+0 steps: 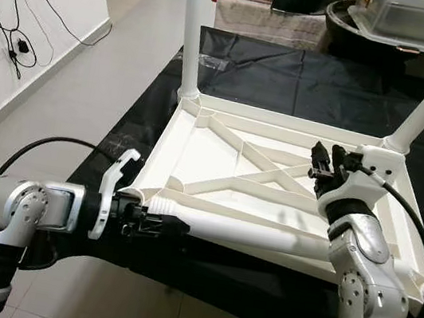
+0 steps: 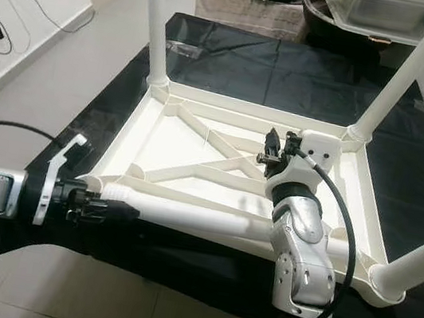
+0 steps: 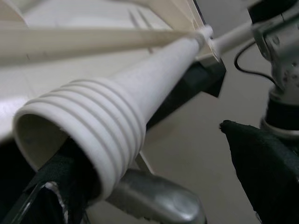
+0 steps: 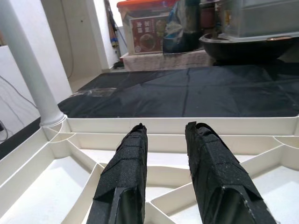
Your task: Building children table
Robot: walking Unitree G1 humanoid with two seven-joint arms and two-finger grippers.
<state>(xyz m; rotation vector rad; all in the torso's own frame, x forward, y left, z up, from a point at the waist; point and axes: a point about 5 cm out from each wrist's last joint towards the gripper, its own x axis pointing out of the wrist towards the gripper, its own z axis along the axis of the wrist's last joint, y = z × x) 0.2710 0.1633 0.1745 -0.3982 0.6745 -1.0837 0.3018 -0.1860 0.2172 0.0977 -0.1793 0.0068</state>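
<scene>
Table top [image 1: 220, 156]: white, upside down on black sheet [image 1: 289, 78]; three legs fitted.
Loose leg [image 1: 249, 231]: lies along near edge.
Left gripper [image 1: 154, 227]: open at loose leg's ribbed left end.
Right gripper [image 1: 321, 170]: fingers parted, empty, above the underside.

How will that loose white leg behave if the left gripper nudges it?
The leg is a round, tapered tube, so it would likely roll, curving because of the taper. Its open end in the left wrist view shows it is hollow, so probably light and stiff. The left gripper is open at the ribbed end, the leg lying along the tabletop edge; it could slip off onto the floor.
</scene>
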